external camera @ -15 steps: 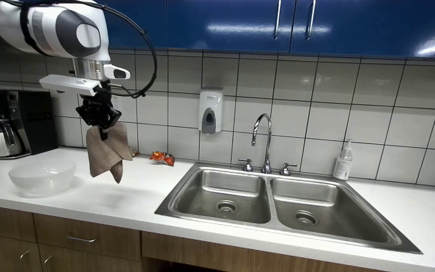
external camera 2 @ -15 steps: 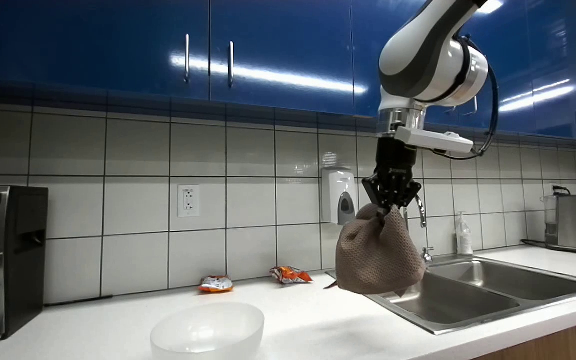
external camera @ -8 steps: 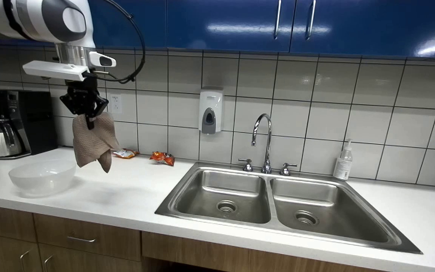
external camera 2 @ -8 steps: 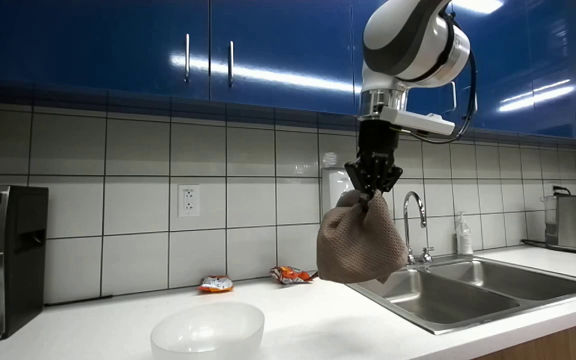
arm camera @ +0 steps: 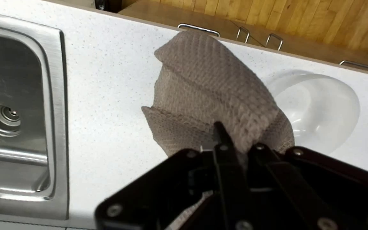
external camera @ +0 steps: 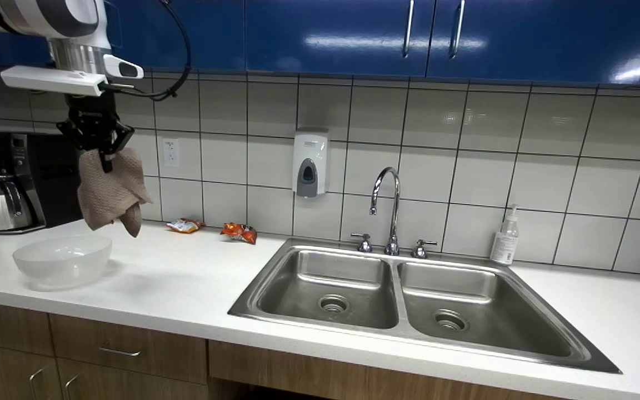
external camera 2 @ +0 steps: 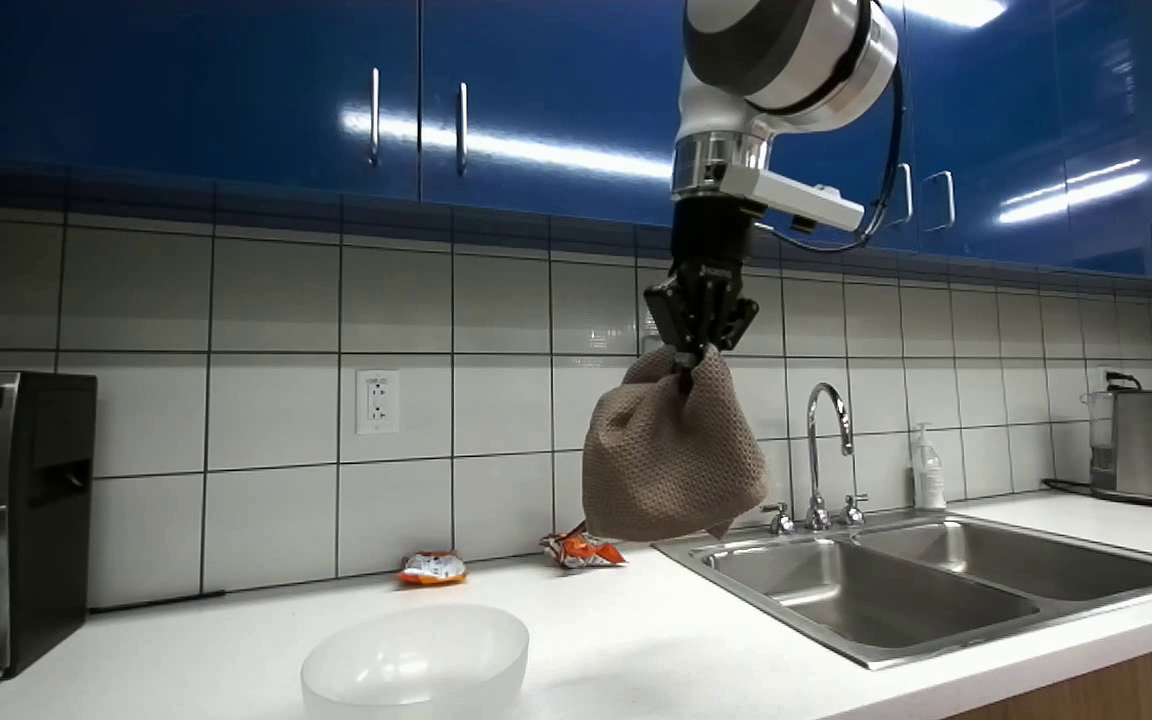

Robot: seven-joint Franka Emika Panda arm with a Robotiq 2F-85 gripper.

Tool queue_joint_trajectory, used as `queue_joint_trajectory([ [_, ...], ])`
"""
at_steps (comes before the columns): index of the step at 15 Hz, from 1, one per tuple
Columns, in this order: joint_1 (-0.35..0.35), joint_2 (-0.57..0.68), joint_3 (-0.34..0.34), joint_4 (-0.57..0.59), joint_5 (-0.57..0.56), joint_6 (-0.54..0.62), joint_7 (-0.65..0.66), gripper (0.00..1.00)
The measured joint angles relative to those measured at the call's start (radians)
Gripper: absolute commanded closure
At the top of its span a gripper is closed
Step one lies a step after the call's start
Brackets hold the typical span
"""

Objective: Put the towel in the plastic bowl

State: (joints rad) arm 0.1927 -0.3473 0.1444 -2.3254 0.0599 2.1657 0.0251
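The brown textured towel (external camera: 111,194) hangs bunched from my gripper (external camera: 106,162), which is shut on its upper part. The towel also shows in an exterior view (external camera 2: 671,465) and in the wrist view (arm camera: 203,86). The gripper (external camera 2: 686,370) points down and holds the towel well above the counter. The translucent plastic bowl (external camera: 64,264) stands upright on the counter, below the towel and to its left in both exterior views (external camera 2: 416,665). In the wrist view the bowl (arm camera: 327,111) lies right of the towel, which hides part of its near side. One fingertip is hidden by the towel.
A double steel sink (external camera: 320,289) with a faucet (external camera: 392,211) is on the right. Two orange snack packets (external camera 2: 433,568) (external camera 2: 581,550) lie by the tiled wall. A coffee maker (external camera: 25,180) stands behind the bowl. Blue cabinets (external camera 2: 556,110) hang above the counter (external camera: 186,283).
The gripper has moved left and somewhat upward in both exterior views, carrying the towel nearer to the bowl. The grip is unchanged. The bowl has not moved.
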Motion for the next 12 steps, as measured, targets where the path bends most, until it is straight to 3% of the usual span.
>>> queue_joint_trajectory([
  [6,0.044,0.036,0.052,0.064,0.000,-0.071,-0.010,0.98],
  [12,0.069,0.158,0.108,0.158,-0.007,-0.079,-0.010,0.98],
])
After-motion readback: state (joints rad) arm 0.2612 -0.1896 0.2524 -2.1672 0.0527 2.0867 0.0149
